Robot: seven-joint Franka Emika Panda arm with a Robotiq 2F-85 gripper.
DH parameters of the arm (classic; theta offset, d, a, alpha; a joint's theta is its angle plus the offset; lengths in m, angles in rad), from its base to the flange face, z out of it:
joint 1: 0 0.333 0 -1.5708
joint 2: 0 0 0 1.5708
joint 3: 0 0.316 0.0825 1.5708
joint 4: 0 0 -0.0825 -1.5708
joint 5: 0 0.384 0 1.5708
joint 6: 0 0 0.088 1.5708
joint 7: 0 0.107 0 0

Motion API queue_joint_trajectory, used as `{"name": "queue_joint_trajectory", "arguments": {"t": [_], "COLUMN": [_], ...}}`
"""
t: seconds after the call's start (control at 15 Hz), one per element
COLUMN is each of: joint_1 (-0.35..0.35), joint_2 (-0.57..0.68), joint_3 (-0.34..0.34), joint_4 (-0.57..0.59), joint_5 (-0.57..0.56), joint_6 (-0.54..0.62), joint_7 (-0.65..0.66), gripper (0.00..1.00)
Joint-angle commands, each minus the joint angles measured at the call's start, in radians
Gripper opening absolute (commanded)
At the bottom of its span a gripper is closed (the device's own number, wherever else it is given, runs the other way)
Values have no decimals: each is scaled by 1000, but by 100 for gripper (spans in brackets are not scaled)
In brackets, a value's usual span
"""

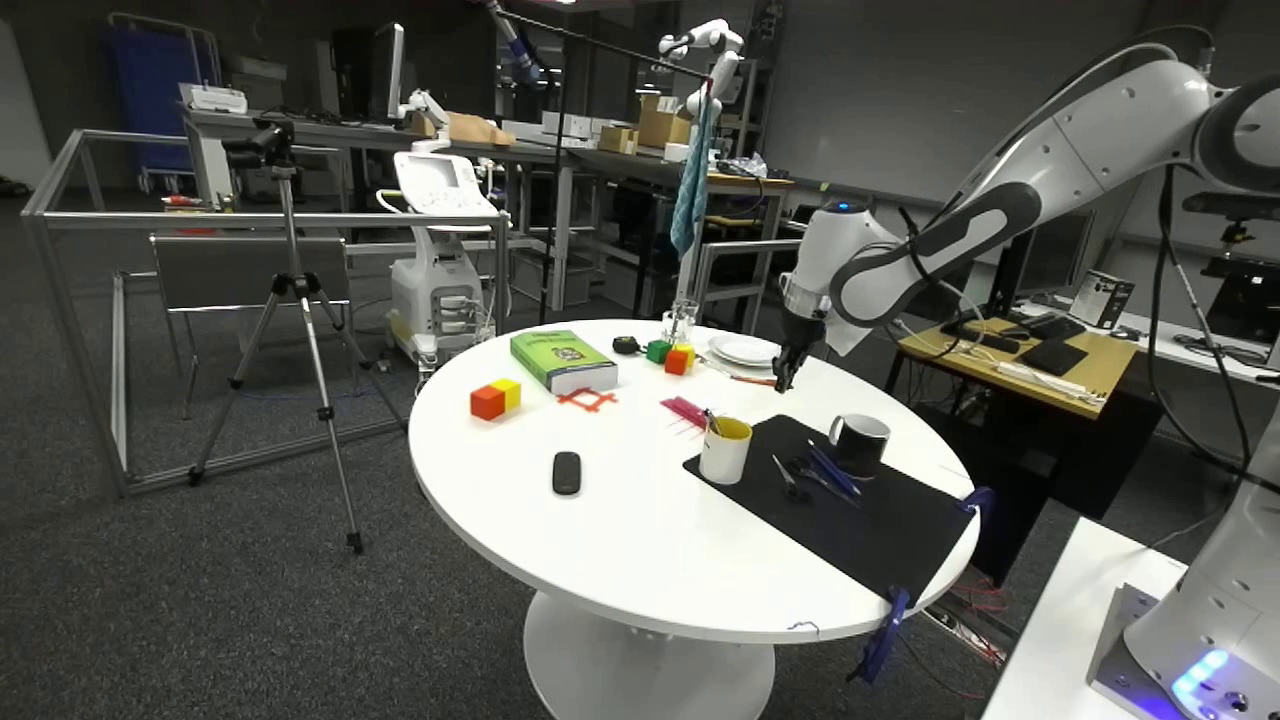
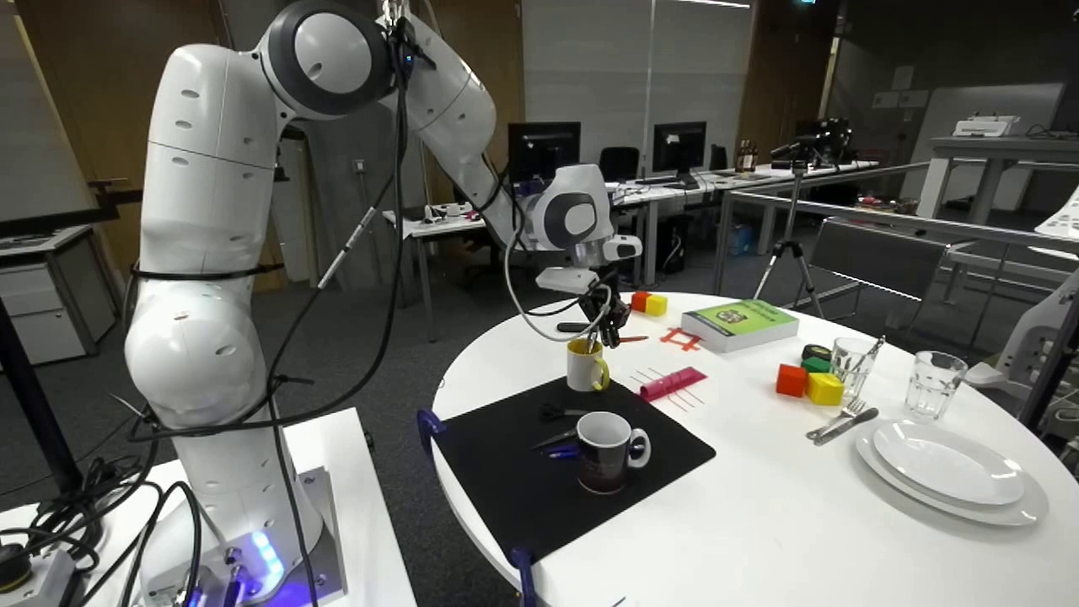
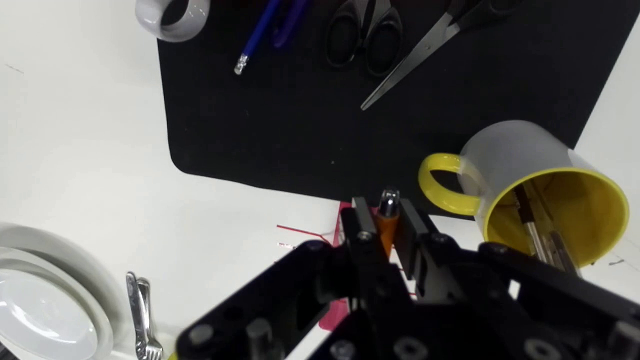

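Note:
My gripper (image 3: 386,212) is shut on an orange pen (image 3: 387,230) with a shiny metallic end. The pen also sticks out beside the gripper (image 1: 785,378) in both exterior views (image 2: 632,339); its far part is hidden by the fingers in the wrist view. The gripper is above the round white table (image 1: 640,540). Below it lies a pink strip (image 2: 672,384) with thin red lines. A white mug with yellow inside and handle (image 3: 525,145) is close by, holding pens or similar sticks. It stands at the edge of a black mat (image 3: 280,130).
On the mat are a black-and-white mug (image 2: 603,455), scissors (image 3: 425,47) and a blue pencil (image 3: 257,35). Around lie a black case (image 1: 567,473), green book (image 1: 565,360), coloured cubes (image 1: 488,402), plates (image 2: 948,464), cutlery (image 3: 140,315) and glasses (image 2: 936,384). Blue clamps (image 1: 885,640) grip the edge.

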Motion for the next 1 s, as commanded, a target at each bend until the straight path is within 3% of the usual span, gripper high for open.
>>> {"name": "queue_joint_trajectory", "arguments": {"t": [0.0, 0.53, 0.6, 0.67, 0.93], "joint_1": [-12, 22, 14, 17, 18], "joint_2": [-75, -94, -94, -37, -38], "joint_3": [1, -72, -64, -62, -65], "joint_4": [-126, -238, -245, -182, -193], "joint_5": [7, -16, 9, 14, 17], "joint_6": [94, 389, 401, 361, 378], "joint_7": [25, 186, 166, 145, 143], "gripper": [4, 4, 4, 16, 16]}}
